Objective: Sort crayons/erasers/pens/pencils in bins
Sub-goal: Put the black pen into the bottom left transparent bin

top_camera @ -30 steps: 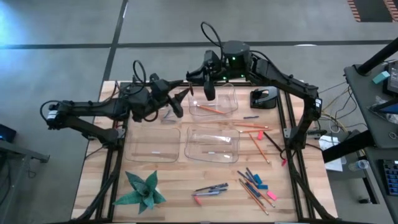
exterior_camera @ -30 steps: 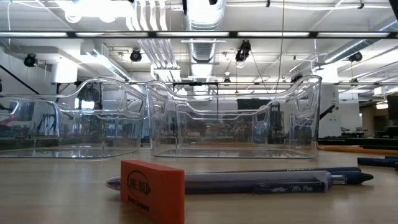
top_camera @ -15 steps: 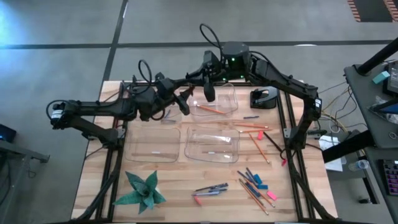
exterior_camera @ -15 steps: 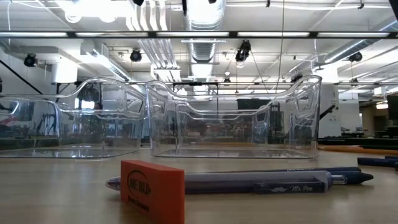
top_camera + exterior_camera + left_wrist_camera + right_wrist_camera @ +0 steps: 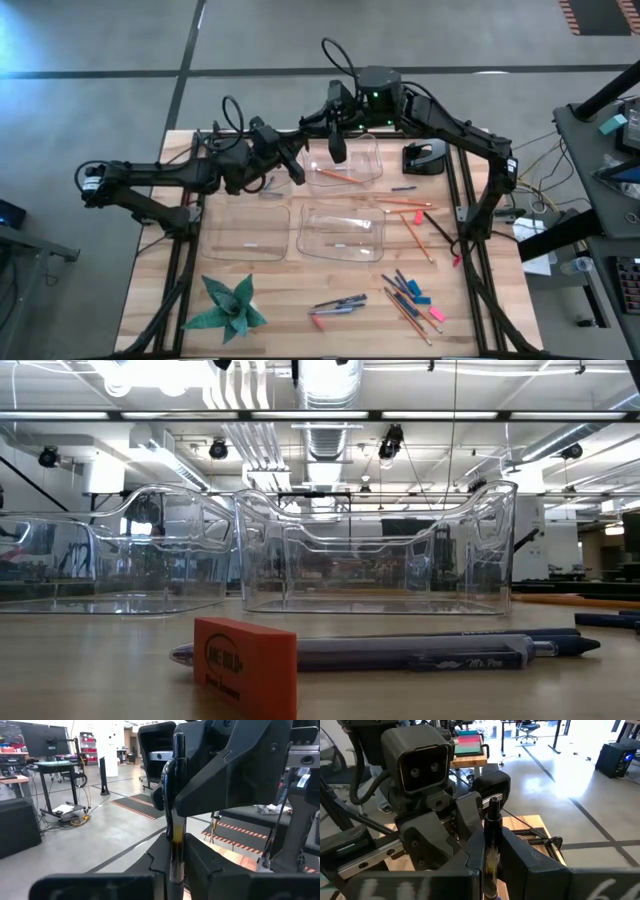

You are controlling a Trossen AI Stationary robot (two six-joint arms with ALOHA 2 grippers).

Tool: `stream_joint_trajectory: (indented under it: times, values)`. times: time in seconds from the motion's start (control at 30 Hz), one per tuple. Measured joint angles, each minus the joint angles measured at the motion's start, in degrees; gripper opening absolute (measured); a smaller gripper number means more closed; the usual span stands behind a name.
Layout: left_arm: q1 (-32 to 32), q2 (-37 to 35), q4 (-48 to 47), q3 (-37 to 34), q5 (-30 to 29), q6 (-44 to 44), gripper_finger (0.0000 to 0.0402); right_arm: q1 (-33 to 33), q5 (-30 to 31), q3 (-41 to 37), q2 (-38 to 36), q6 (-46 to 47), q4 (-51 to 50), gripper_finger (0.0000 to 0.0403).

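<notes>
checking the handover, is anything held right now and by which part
A black pen is pinched by both: right gripper holds one end, left gripper has shut on the other, above the far bins.

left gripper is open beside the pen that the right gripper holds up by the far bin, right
No: the left gripper is shut on the pen, not open beside it, as the left wrist view shows. The right gripper does hold that pen up by the far bin.
</notes>
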Motion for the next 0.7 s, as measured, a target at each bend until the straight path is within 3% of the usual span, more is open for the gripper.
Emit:
stream_joint_trajectory:
  times: [0.2,0.53,0.7]
  values:
    - [0.0,0.0,-0.1,0.0,0.9,0.1,0.0026,0.0,-0.1,0.0,0.0,1.7,-0.7,0.0048]
    - [0.0,0.0,-1.3,-0.3,2.4,-1.1,0.0023,-0.6,4.3,-0.1,-2.4,0.1,-10.7,0.0169]
    - [0.1,0.0,-4.6,-0.3,2.5,-4.2,0.0023,-1.2,8.0,0.0,-6.7,-0.6,-20.1,0.0197]
